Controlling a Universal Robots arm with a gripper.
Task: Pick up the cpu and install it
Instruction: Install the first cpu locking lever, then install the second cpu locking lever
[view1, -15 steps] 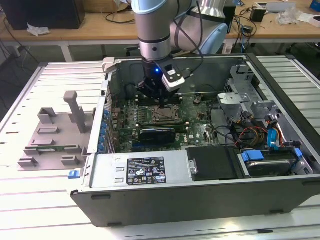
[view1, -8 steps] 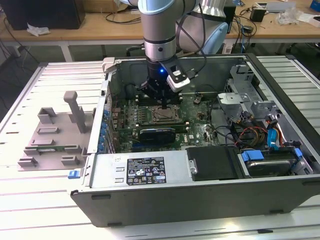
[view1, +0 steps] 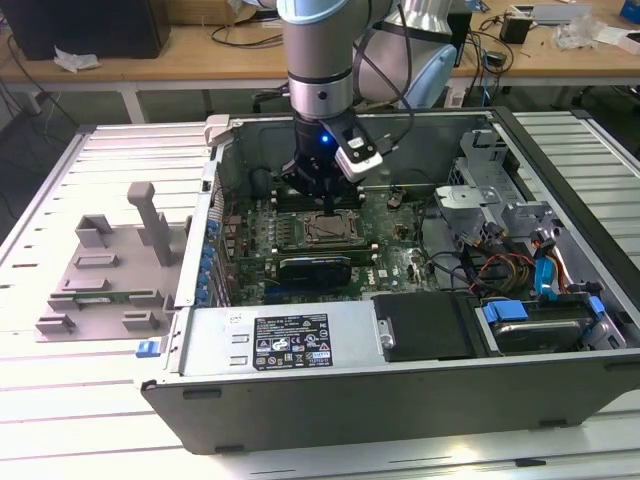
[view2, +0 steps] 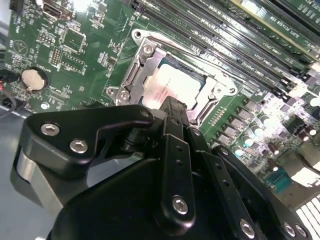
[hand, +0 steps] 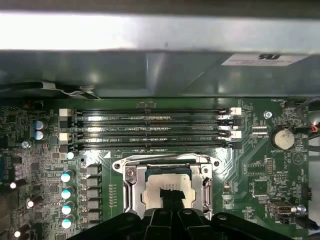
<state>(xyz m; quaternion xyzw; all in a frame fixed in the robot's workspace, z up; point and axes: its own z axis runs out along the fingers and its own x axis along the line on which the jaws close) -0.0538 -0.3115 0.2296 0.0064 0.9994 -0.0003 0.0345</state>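
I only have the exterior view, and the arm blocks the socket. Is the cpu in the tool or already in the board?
Observer: In both wrist views the cpu lies flat inside the metal socket frame, silver top up.
Operator: Where's the tool relative to it?
Observer: In the second wrist view the tool has its tip right over the cpu's near edge. I cannot tell whether it touches.
Operator: Anything crowding the socket?
Observer: In the first wrist view the long memory slots run along one side of the frame, and the coin battery sits well off to the side, clear of the tool.
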